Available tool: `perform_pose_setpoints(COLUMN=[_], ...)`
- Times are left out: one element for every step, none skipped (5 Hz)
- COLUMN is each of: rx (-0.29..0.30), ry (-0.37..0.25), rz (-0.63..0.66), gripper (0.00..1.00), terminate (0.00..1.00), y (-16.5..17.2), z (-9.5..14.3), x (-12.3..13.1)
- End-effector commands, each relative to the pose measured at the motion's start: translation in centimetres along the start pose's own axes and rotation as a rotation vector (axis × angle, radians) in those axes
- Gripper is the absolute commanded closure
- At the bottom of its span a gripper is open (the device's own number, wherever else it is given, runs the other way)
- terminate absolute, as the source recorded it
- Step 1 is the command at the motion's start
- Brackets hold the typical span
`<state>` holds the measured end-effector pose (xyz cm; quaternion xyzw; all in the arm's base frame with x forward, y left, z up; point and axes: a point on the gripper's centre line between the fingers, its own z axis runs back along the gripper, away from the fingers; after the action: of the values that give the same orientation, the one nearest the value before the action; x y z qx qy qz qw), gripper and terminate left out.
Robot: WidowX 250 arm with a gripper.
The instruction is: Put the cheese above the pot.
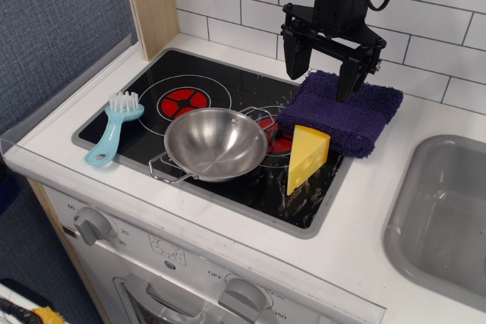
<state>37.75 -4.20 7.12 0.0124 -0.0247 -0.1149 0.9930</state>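
Note:
The cheese [307, 157], a yellow wedge with round dimples, stands on the black stovetop just right of the pot. The pot [216, 144], a shiny steel bowl with two thin wire handles, sits in the middle of the stovetop. My gripper [320, 70] hangs open and empty above the purple cloth, behind and above the cheese, its two black fingers spread wide. It touches nothing.
A folded purple cloth [345, 111] lies at the stovetop's back right corner. A light blue brush [114, 129] lies at the left of the stovetop [152, 81]. A grey sink [448, 218] is at the right. White tiled wall behind; wooden post back left.

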Motion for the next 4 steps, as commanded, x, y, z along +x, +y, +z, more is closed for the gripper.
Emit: perform_pose_setpoints(rx=[0.0, -0.003, -0.011, -0.015], ry=[0.0, -0.033, -0.077, -0.085], rz=[0.0, -0.016, -0.024, -0.033], gripper=[0.0, 0.0, 0.0, 0.0], terminate=[0.0, 0.0, 0.0, 0.0], y=[0.0, -0.7, -1.6, -2.4], z=[0.0, 0.9, 1.9, 2.1], x=[0.0, -1.4, -3.3, -4.6])
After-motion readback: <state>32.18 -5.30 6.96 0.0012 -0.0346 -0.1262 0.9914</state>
